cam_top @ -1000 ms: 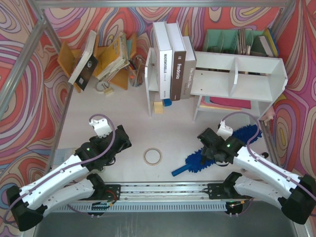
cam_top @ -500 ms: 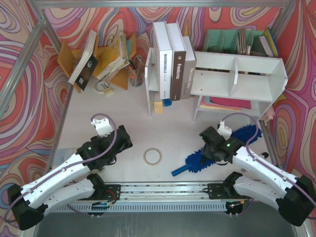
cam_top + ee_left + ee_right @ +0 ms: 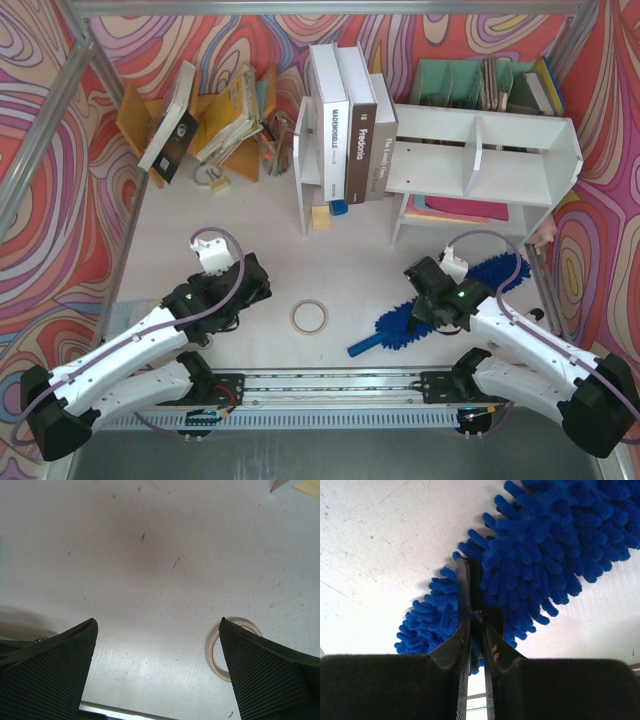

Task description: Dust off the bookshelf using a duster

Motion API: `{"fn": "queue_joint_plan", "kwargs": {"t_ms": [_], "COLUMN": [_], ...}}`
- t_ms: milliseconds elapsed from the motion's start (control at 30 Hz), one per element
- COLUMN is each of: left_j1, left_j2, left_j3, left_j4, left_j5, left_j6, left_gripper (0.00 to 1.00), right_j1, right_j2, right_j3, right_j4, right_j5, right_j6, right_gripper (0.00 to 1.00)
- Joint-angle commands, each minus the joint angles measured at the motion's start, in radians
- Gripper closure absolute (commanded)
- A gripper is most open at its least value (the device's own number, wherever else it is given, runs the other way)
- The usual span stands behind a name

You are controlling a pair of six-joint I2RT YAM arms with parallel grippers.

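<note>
Since the fluffy blue chenille duster (image 3: 545, 545) must reach the white wooden bookshelf (image 3: 500, 125), my right gripper (image 3: 476, 617) clamps it; left gripper (image 3: 157, 621) gapes empty.

The duster (image 3: 535, 545) is fluffy chenille cloth, soft and matt. The tabletop (image 3: 150, 555) is matt white, faintly scuffed and speckled. The left gripper (image 3: 157, 625) is black, with finely dimpled, rough-looking inner faces.
</note>
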Motion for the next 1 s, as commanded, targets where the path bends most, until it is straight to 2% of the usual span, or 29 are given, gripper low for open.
{"fn": "queue_joint_plan", "kwargs": {"t_ms": [0,400,600,867,967], "left_j1": [-0.004,-0.003,-0.004,-0.004,-0.003], "left_j2": [0.012,-0.002,-0.022,-0.075,-0.093], "left_j3": [0.017,0.011,0.007,-0.006,-0.011], "left_j4": [0.014,0.005,-0.004,-0.013,0.003], "left_j5": [0.005,-0.004,-0.010,-0.032,-0.034], "left_j6": [0.022,0.013,0.009,0.001,0.010], "left_gripper": [0.02,0.02,0.02,0.02,0.02], "right_j1": [-0.008,-0.008,-0.007,-0.003,0.039], "right_j2": [0.002,0.006,0.013,0.018,0.062], "right_j3": [0.027,0.112,0.160,0.176,0.179], "right_j4": [-0.021,-0.043,-0.024,0.128,0.205], "right_j5": [0.010,0.026,0.009,-0.088,-0.090], "right_j6": [-0.012,-0.042,-0.066,-0.097,-0.083], "right_gripper": [0.80,0.91,0.91,0.94,0.95]}}
